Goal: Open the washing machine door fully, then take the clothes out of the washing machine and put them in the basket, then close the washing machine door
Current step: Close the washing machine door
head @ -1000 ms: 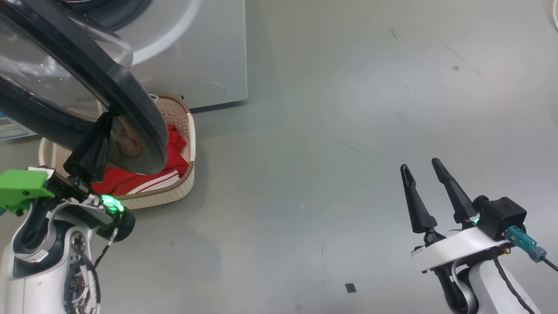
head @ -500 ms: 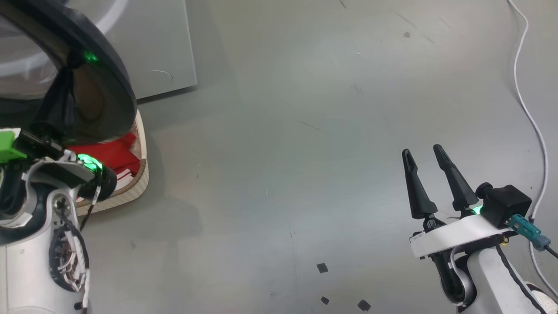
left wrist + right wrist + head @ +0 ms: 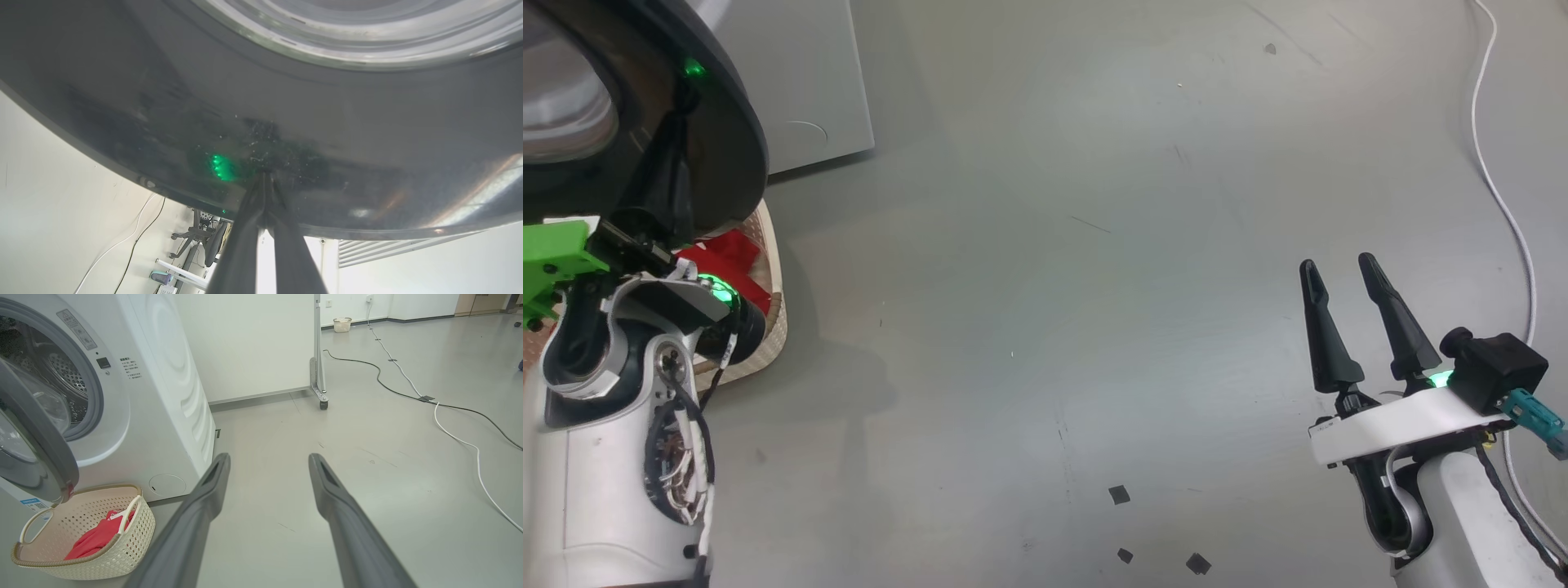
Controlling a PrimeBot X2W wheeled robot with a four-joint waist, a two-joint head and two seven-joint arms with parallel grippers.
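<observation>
The left tool (image 3: 264, 179), pinched narrow and empty, sets its tips against the washing machine door (image 3: 163, 102), half-open at far left. The right tool (image 3: 1337, 261) hangs wide. The clothes (image 3: 96, 537) lie in the basket (image 3: 135, 539). This looks like the closing step: next, push the door home against the washing machine (image 3: 163, 416) until it latches.

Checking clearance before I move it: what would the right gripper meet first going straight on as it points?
The right gripper looks headed for bare floor beside the washing machine; depth unclear.

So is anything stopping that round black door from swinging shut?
Nothing visible does. The gap between the washing machine door and the washing machine looks clear; the basket holding the clothes sits on the floor, beneath the door's rim.
</observation>
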